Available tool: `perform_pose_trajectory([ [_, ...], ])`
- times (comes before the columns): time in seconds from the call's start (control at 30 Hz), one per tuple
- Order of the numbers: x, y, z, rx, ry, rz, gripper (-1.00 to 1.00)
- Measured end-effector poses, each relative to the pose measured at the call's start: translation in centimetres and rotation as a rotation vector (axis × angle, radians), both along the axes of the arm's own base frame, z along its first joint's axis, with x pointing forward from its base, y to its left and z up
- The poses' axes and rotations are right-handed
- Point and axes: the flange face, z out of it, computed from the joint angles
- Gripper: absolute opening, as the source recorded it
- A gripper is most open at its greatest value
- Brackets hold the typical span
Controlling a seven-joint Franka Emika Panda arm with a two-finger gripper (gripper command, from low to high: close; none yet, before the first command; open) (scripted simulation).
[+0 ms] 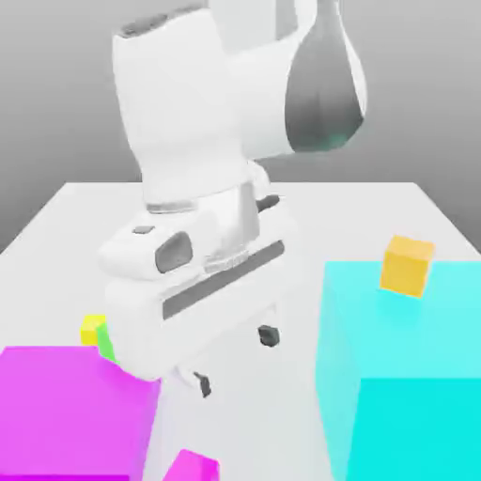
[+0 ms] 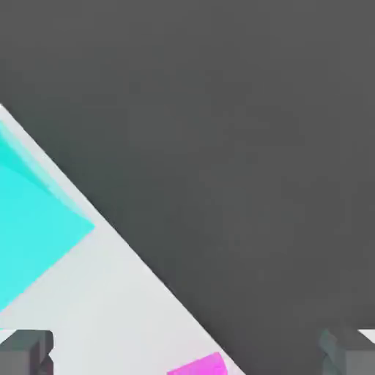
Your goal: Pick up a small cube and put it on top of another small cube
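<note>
My claw point(image 2: 187, 351) is hanging wide open, gripping nothing. The pink cube point(image 2: 199, 364) is sitting on the table point(image 2: 110, 307) below my fingers point(image 2: 26, 351), turned slightly askew, near the magenta block.

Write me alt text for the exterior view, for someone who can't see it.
A white robot arm fills the middle, its open gripper hanging above a white table. A large cyan block stands at the exterior view's right, a small orange cube by its far top edge. At the left are a large magenta block, a small yellow and green cube behind it, and a small pink cube at the bottom edge.
</note>
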Motion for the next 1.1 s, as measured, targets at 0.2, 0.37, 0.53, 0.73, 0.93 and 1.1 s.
perform_pose_trajectory([
  [0.2,-0.8,-1.6,-7.1,-0.111,0.069,0.175,0.00],
  [0.37,-1.3,-2.7,-12.7,-0.180,0.102,0.273,0.00],
  [0.53,-1.4,-2.8,-16.5,-0.181,0.105,0.276,-1.00],
  [0.73,-1.4,-2.8,-15.3,-0.182,0.106,0.278,-1.00],
  [0.93,-3.0,-4.4,-9.3,-0.152,0.119,0.295,-1.00],
  [1.1,-6.4,-7.5,-6.4,-0.106,0.127,0.346,-1.00],
])
